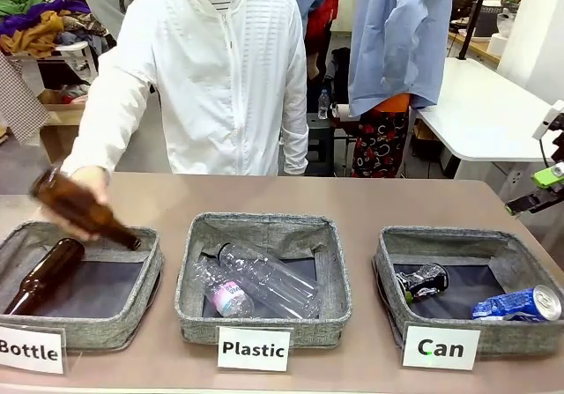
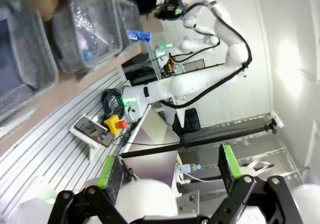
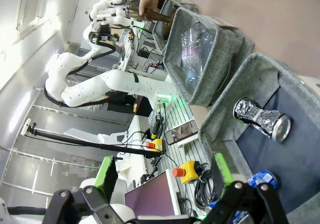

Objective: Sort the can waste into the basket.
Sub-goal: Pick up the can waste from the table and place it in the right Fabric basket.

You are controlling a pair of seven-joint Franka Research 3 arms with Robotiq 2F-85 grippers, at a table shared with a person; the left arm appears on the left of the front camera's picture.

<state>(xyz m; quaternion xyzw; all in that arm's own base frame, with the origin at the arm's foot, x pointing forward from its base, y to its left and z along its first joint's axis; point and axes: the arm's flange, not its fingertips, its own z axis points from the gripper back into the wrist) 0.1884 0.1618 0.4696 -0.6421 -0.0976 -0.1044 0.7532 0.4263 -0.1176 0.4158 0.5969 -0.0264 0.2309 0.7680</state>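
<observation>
The grey felt basket (image 1: 441, 236) behind the "Can" card (image 1: 441, 347) holds both cans. A crushed dark can (image 1: 421, 281) lies near its left wall and a blue can (image 1: 520, 304) lies on its side in the front right corner. My right gripper (image 1: 536, 191) hovers open and empty above and to the right of this basket. Its wrist view looks down on the basket (image 3: 235, 98), the crushed can (image 3: 260, 118) and the blue can (image 3: 257, 179) past the open gripper (image 3: 162, 171). My left gripper (image 2: 168, 169) is open and empty, near the "Bottle" basket; the blue can (image 2: 139, 34) shows in the distance.
A person across the table holds a brown bottle (image 1: 84, 207) over the "Bottle" basket (image 1: 132, 299), where another brown bottle (image 1: 44, 275) lies. The middle "Plastic" basket (image 1: 264, 225) holds clear plastic bottles (image 1: 264, 279). Bare tabletop (image 1: 352, 196) runs behind the baskets.
</observation>
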